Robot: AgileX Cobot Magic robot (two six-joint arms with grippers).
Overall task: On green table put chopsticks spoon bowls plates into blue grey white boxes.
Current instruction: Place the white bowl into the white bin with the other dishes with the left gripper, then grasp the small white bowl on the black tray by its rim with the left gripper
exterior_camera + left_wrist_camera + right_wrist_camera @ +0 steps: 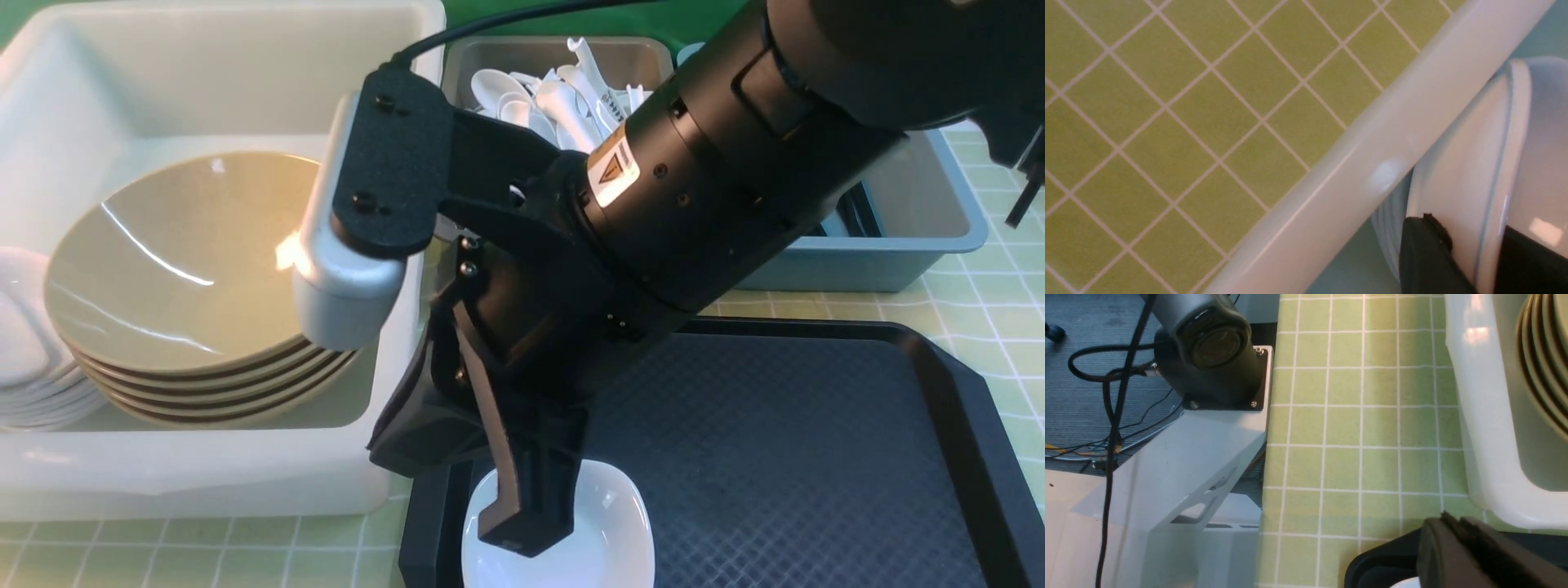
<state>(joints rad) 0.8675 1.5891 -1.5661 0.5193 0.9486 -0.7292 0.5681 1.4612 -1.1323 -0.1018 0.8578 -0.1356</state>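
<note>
The table (980, 286) is pale green, checked with thin white lines. At nine o'clock a white tub (204, 482) holds glossy tan bowls (163, 269); at five o'clock lies a black diamond-textured tray (816, 457).

White dish (608, 531) on tray (775, 457); tan bowls (171, 261) stacked in tub (204, 482).

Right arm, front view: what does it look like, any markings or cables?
Thick black cylindrical arm with a white label carrying an orange warning triangle. A black bracket holds a rounded light grey housing; a black cable runs off from it. The end effector is black and angular.
</note>
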